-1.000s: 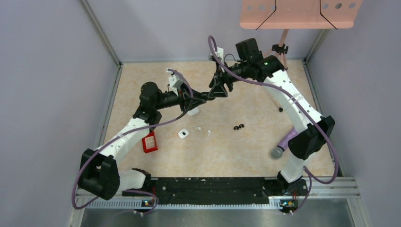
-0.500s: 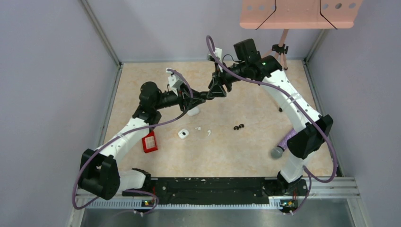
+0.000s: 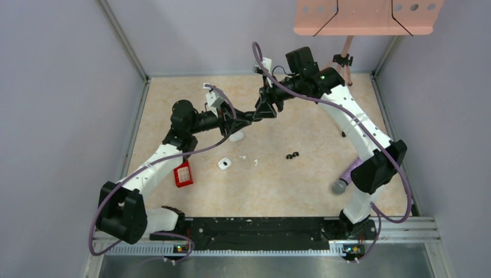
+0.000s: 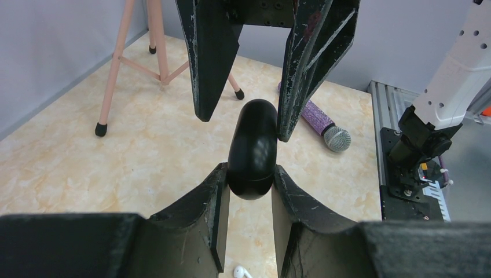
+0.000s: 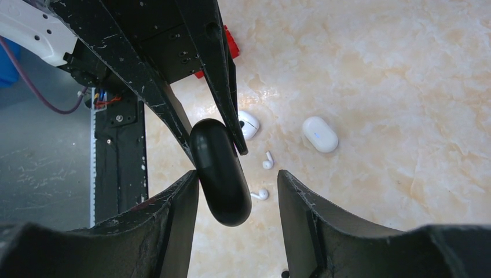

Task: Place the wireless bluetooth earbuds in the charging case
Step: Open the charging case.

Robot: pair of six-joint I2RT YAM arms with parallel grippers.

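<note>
Handover prep: right gripper (image 5: 238, 176) has crept toward the left one and narrowed a hair. Jaws are half open astride the black charging case (image 4: 253, 149), one finger touching, no grip yet. Left gripper (image 4: 249, 171) stays clamped on it mid-air - black earbuds (image 3: 292, 155) on table (image 3: 324, 133) at ~5 o'clock of case, white earbuds (image 5: 267, 160) ~6 o'clock, so nothing inserted.

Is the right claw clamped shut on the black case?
No, the right wrist view shows the right claw open, with bare table showing between the black case and one side of the claw.
</note>
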